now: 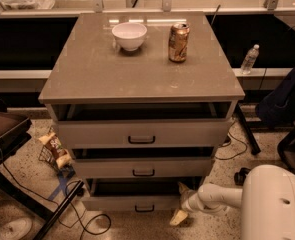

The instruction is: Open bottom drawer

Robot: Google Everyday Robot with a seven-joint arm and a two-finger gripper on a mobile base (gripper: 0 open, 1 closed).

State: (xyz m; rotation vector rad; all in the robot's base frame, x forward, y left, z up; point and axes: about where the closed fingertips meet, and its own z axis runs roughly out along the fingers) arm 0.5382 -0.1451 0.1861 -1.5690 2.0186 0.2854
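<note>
Sitting below tabletop's [112, 79] front right corner, gripper [181, 203], jaws wide and empty, beside bottom drawer [122, 203], 3 drawers [187, 132] ajar, 1 bowl [129, 35], 1 can [178, 43] near back edge

Gripper [181, 203]: below table [137, 76] front-right corner, covering right end of bottom drawer [132, 203]. Drawer interior: shadowed, unreadable. Robot body [274, 204]: cut by right and bottom picture edges. Can [178, 43] label: illegible.
</note>
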